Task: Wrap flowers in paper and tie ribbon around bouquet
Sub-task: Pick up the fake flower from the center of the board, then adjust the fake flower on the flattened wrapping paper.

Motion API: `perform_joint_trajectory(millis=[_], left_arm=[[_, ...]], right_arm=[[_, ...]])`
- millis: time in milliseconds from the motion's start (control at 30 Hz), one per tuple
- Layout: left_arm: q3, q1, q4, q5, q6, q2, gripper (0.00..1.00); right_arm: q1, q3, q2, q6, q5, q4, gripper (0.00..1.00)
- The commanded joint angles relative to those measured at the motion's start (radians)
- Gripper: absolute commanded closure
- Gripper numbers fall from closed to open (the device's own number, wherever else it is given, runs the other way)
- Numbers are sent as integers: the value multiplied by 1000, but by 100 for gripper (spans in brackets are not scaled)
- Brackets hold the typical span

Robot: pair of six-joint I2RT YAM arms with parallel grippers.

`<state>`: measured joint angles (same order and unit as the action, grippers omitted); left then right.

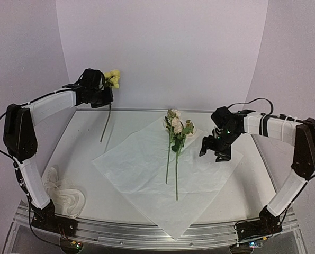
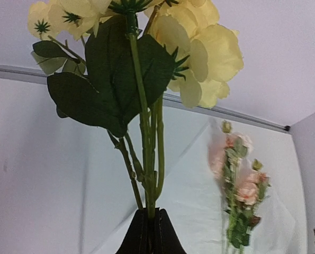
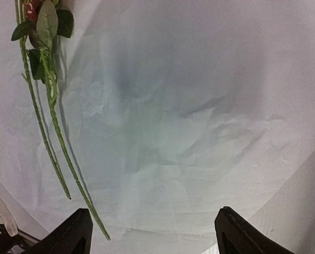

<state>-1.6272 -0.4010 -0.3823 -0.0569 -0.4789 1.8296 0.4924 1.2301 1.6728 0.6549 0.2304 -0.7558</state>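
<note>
Above the table [image 1: 80, 148], left tool [image 2: 149, 222] clamps stems of pale yellow flowers [image 2: 210, 53]; right tool [image 3: 152, 233] hovers open over crinkly white paper [image 1: 141, 169].

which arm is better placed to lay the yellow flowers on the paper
Left. The left gripper is shut on the stems of the yellow flowers; the right gripper hangs open and empty over the paper.

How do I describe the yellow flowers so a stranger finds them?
Find the white paper in the middle, then look far left, off the sheet. There the left tool grips yellow flowers upright by their stems; the cream flowers lie flat on the paper.
</note>
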Motion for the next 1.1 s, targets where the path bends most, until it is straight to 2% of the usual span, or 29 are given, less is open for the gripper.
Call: perform_joint_trajectory(millis=[0, 200, 367, 600, 733, 800, 1067], left_arm=[[61, -125, 16, -9, -174, -74, 100], [107, -252, 19, -21, -239, -107, 100], [152, -305, 52, -43, -282, -132, 100], [156, -331, 62, -39, -290, -128, 100], [159, -334, 65, -25, -294, -124, 100], [163, -334, 67, -24, -294, -127, 100], [162, -334, 59, -33, -280, -128, 100]], right_arm=[[36, 153, 124, 18, -20, 48, 21], [56, 283, 295, 73, -22, 154, 24], [60, 339, 385, 97, -34, 225, 27], [61, 423, 483, 122, -20, 272, 35], [61, 449, 527, 131, -23, 271, 44], [61, 447, 534, 133, -32, 273, 49], [62, 434, 537, 144, -9, 306, 61]])
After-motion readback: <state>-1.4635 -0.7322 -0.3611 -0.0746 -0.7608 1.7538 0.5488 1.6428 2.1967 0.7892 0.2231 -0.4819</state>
